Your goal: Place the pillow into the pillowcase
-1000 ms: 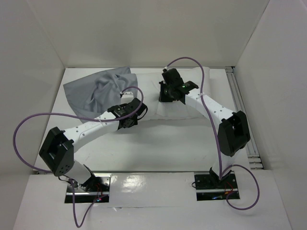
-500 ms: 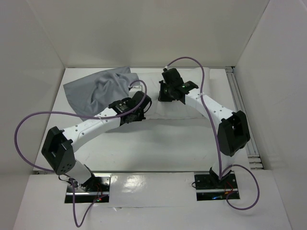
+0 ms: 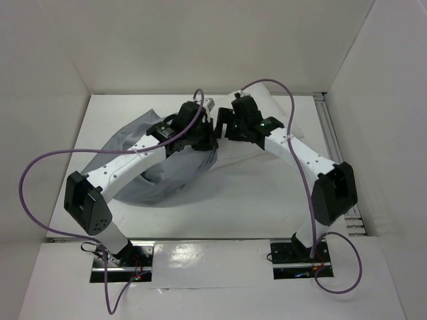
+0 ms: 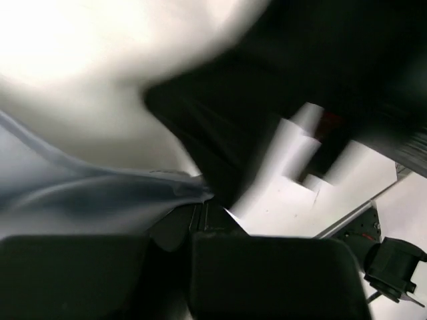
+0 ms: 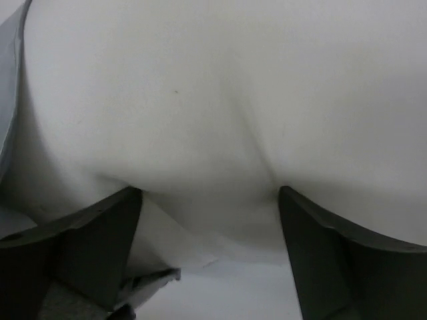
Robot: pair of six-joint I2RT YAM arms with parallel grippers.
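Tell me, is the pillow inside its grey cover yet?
Not yet. Done: the pillowcase lies bunched against the pillow's left end. In hand: the left jaws are shut on its grey cloth, and the right jaws stand open around the pillow. Left: most of the pillow shows bare white, so sliding it inside remains.

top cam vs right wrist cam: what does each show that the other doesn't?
Top only: both arms whole, with the left pincer shut on the grey pillowcase, which hangs bunched under that arm.
Right wrist only: a close-up of the right pincer, open, its fingers spread wide against the white pillow.
Both: the pillow, plus some grey pillowcase, which is just a sliver at the left edge of the wrist view.
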